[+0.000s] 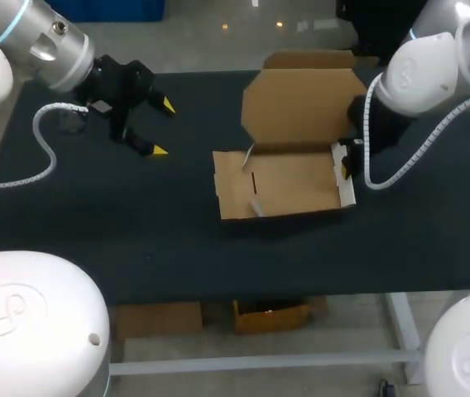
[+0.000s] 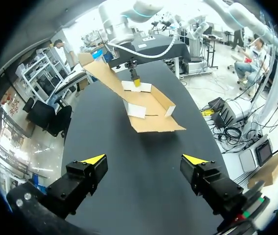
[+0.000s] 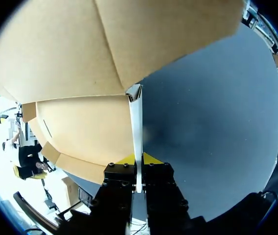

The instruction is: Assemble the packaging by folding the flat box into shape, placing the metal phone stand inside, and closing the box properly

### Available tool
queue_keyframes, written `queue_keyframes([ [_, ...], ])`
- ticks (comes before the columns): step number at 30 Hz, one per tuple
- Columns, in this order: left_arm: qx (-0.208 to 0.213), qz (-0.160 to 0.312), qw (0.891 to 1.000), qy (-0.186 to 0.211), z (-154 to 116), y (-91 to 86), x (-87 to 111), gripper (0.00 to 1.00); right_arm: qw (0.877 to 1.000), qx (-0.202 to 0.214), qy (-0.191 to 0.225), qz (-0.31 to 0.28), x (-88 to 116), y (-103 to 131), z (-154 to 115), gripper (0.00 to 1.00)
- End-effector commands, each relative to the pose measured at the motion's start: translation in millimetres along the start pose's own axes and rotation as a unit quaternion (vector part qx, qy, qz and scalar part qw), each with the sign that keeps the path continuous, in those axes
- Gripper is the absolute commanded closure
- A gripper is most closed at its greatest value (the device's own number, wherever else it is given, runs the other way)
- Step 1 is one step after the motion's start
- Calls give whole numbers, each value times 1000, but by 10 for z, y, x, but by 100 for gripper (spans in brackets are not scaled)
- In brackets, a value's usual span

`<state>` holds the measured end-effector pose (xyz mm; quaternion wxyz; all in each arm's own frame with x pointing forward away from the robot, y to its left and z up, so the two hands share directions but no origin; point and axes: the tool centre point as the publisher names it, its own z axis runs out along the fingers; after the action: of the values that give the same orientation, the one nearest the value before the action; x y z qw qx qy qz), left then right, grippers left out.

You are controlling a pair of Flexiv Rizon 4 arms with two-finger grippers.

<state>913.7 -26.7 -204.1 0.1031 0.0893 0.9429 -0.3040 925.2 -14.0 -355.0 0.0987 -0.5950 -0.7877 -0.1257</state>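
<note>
Open box (image 1: 289, 186), seemingly only cardboard inside; right jaws pinch its wall.

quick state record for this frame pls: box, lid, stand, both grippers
box: cardboard, partly formed, on the table
lid: open, standing up at the box's far side
phone stand: not visible in any view
left gripper: fingers open, holding nothing, apart from the box
right gripper: shut on the box's right side wall
</note>
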Motion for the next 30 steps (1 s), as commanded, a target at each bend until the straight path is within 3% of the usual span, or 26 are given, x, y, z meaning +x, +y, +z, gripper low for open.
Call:
queue_keyframes([
  [1,-2,0,1000,1,-5,-2,1,0,1000,14,3,0,-6,25,-20,100],
  [7,-2,0,1000,1,-5,-2,1,0,1000,14,3,0,-6,25,-20,100],
  [20,-2,0,1000,1,-5,-2,1,0,990,94,-74,72,205,59,57,100],
  [30,-2,0,1000,1,-5,-2,1,0,988,110,-70,79,263,-1,96,100],
])
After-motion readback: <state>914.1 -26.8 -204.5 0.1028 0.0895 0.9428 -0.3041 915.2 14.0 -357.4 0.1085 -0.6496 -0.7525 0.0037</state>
